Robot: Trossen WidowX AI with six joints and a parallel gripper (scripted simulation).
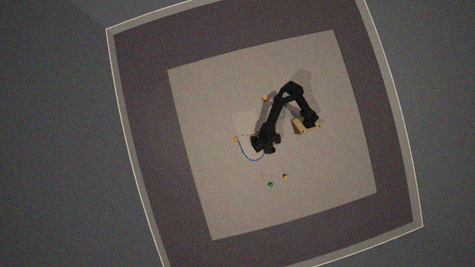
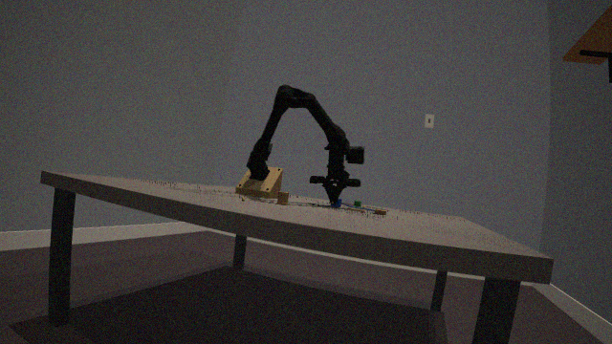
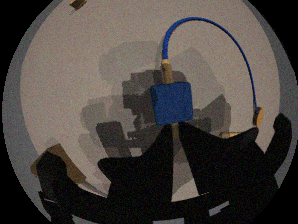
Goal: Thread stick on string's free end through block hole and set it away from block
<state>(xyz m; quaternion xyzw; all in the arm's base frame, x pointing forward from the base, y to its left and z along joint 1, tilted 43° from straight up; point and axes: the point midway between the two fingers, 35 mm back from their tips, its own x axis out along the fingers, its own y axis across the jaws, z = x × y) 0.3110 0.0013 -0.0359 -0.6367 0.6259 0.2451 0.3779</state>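
Observation:
The blue block (image 3: 171, 106) (image 2: 338, 204) stands on the table just beyond my fingertips; the arm hides it in the top view. The wooden stick (image 3: 167, 74) runs through it: its string end sticks out on the far side, its other end on my side. The blue string (image 3: 195, 19) (image 1: 254, 160) curves from the stick to the round button (image 3: 258, 117) (image 1: 235, 139) (image 2: 380, 212) and lies outside the hole. My gripper (image 3: 173, 125) (image 2: 334, 205) is low at the table, close against the block, shut on the stick's near end.
A loose stick (image 1: 246, 135) (image 3: 231, 135) lies near the button. Other loose sticks lie at the back (image 1: 273, 84) and near a green object (image 1: 270, 185) (image 2: 358, 204). A small tan object (image 1: 285, 176) lies beside the green one. A brown block (image 3: 59, 164) (image 2: 282, 198) stands off to one side.

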